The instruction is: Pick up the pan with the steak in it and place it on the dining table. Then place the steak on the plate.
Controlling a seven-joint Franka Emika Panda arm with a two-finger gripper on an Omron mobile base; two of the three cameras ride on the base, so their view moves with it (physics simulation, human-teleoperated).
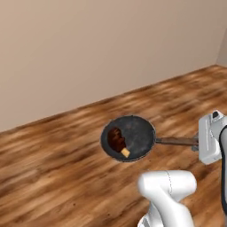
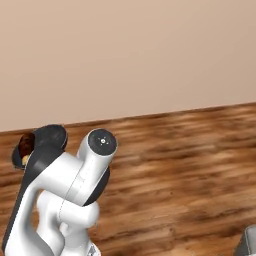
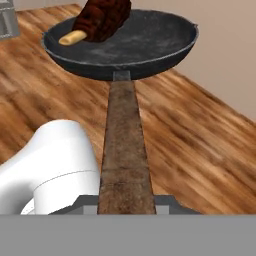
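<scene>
Hand view, near to far: the pan's wooden handle (image 3: 124, 150) runs from the 6 o'clock edge straight up to 12, its near end sitting between the jaws. The fingertips are hidden under it, but the handle is carried with nothing else touching it, so I read the jaws as clamped on the handle.

Pan (image 3: 135, 42) is off the floor, bowl at 12 o'clock from the grip, roughly level, long axis in line with the gripper. Steak (image 3: 102, 17) lies in the bowl on the far-left part, about 11 o'clock, bone end toward 9.

Left base view: gripper (image 1: 197, 142) at 3 o'clock of the pan, handle pointing at it, steak (image 1: 118, 140) left of centre in the bowl.

Under it all is plank wood floor (image 1: 53, 177); a plain beige wall (image 1: 88, 44) stands beyond. No table or plate to be seen from here, so the carry likely has a way to go; keep the pan level or the steak slides.
</scene>
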